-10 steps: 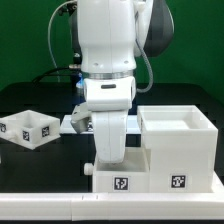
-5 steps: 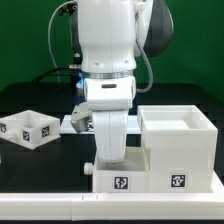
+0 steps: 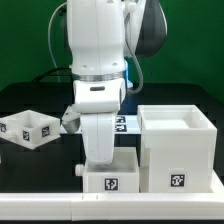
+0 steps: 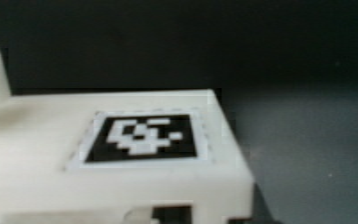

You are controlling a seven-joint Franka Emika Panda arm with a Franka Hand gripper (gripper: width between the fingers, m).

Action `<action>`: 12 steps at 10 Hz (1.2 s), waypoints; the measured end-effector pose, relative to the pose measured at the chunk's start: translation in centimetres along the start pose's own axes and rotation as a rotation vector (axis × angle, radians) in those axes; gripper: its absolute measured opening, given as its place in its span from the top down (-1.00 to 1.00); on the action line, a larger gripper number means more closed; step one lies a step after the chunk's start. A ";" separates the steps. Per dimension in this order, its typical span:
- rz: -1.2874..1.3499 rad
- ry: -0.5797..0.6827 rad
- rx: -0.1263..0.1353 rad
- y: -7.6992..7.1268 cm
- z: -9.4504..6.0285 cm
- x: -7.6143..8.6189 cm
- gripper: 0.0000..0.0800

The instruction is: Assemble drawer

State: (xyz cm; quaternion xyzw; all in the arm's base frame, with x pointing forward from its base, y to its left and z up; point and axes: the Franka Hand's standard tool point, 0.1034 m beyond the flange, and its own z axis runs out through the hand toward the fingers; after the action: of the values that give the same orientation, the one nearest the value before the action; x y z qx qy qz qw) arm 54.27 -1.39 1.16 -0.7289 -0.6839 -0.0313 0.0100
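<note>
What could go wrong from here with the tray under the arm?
1. The front tray stands close beside the shell. A sideways move toward the exterior view's right could knock the shell out of place.
2. Neither view shows how the arm holds the front tray. If the hold is weak, the tray may tilt or drop when it is lifted.

masking gripper [image 3: 103,158] jaws behind its own white body, exterior view. hiding most of marker board [image 3: 127,124] behind arm [image 3: 98,50]. blurring tray [image 4: 51,180] and its tag [image 4: 146,137] in wrist view; cropping tray at edges.
</note>
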 end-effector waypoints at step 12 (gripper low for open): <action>-0.043 0.004 -0.047 0.1 0.0 1.1 0.90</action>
State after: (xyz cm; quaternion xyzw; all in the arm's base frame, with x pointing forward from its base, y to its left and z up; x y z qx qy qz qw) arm 54.40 -0.32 1.25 -0.7139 -0.6985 -0.0491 -0.0062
